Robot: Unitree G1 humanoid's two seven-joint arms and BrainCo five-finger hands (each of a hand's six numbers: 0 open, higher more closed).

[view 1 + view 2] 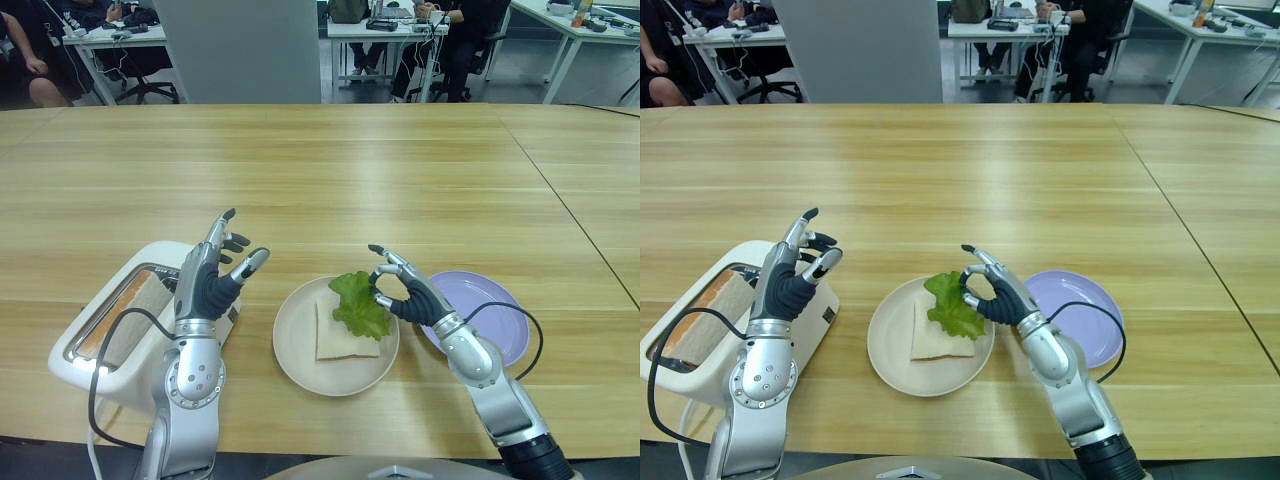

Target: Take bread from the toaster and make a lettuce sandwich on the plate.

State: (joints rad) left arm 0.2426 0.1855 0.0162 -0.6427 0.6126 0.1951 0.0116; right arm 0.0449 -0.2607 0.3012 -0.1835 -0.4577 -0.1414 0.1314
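Counting 2 plates [290,350] [503,310], 2 slices [335,342] [125,312], 1 leaf [358,306]

We're looking across a broad wooden desk [320,170], and there's a lilac plate [495,305] sitting on it towards the right. Beyond the far edge we spot a grey panel [240,50], white tables [350,32] and an office chair [150,90].

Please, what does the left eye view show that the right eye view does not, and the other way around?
Left eye view: the toaster is whole, left end included. Right eye view: a wider strip of table right of the purple plate. Both: a bread slice in the toaster slot, the left hand open by it, the right hand with fingers open by the lettuce, which lies on a second slice on the cream plate.
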